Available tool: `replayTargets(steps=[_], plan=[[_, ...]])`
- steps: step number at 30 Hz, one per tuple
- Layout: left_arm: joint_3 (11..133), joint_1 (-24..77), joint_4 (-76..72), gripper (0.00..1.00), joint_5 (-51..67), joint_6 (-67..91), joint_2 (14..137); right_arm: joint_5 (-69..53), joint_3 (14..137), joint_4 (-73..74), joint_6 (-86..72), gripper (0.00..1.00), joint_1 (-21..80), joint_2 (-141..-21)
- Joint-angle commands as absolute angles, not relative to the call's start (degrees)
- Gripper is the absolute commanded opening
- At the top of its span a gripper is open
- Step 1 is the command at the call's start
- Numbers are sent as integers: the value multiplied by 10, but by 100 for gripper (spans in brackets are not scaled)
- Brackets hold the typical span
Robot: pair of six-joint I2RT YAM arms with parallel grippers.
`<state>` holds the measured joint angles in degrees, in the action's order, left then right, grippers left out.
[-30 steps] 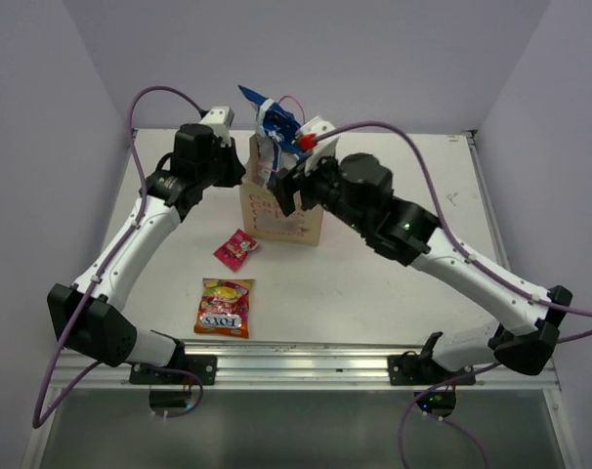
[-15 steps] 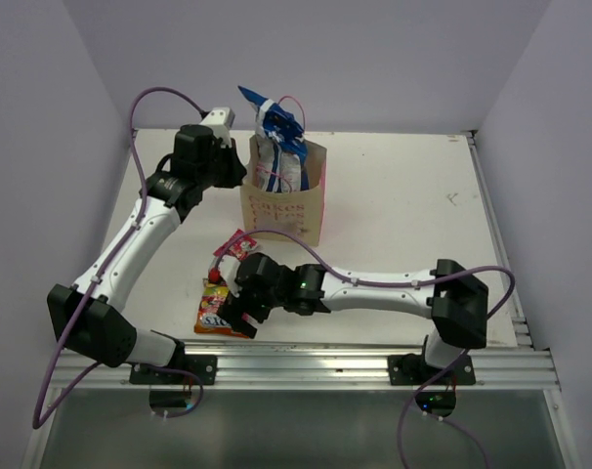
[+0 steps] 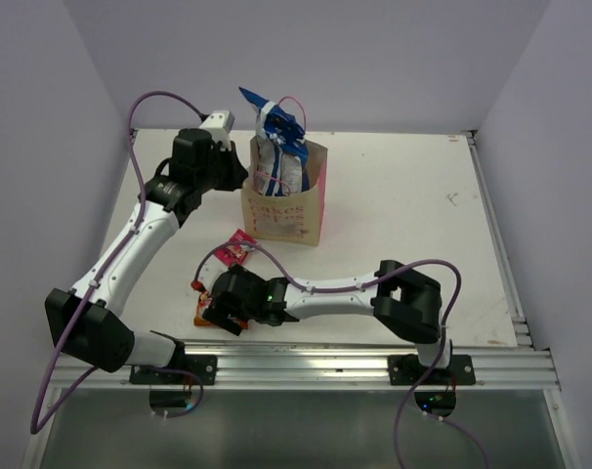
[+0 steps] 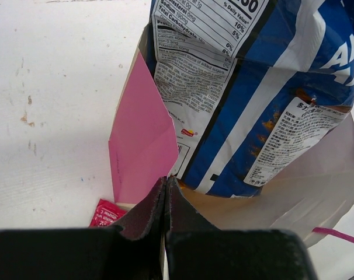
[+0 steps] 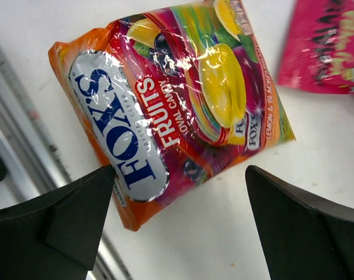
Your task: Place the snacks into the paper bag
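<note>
FOX'S packet looks light, slick and floppy; your spread right pincer should grip across its width, left pincer pinching the paper bag rim.

On the red-yellow packet, "FOX'S" in large blue letters, "FRUITS" and "OVAL CANDY" in white beside it, and a smaller "FOX'S" repeated near the far corner. On the back of the long blue-white bag, a black-on-white nutrition panel listing "Sodium", "Total Carbohydrate", "Calcium 40mg" and "Potassium", with "10%", "5%" and "0%" down its right side, plus a white sticker of Chinese characters too small to read. Pink lettering on the paper bag and print on the pink sachet too blurred to make out.
</note>
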<state>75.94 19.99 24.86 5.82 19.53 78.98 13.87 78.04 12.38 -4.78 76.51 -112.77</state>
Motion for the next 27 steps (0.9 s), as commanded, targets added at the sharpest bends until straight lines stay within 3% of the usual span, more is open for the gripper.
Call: replayTargets(steps=[1, 12, 15, 17, 18, 19, 21, 23, 27], plan=[[744, 197, 256, 0, 76, 203, 775, 246, 820, 104, -12, 99, 768, -1127], [748, 197, 261, 0, 67, 197, 771, 127, 802, 105, -68, 99, 768, -1188], [747, 197, 261, 0, 66, 197, 768, 108, 788, 109, -82, 93, 768, -1189], [746, 197, 262, 0, 66, 197, 766, 100, 777, 112, -83, 63, 768, -1181], [745, 197, 260, 0, 67, 198, 766, 103, 775, 116, -83, 53, 768, -1172], [744, 197, 259, 0, 68, 199, 766, 106, 774, 133, -83, 35, 768, -1164], [740, 197, 256, 0, 71, 200, 766, 124, 766, 148, -82, 15, 768, -1131], [736, 197, 252, 0, 74, 202, 766, 150, 734, 151, -92, 1, 767, -1101], [737, 197, 251, 0, 74, 202, 766, 188, 707, 219, -116, 0, 766, -993]])
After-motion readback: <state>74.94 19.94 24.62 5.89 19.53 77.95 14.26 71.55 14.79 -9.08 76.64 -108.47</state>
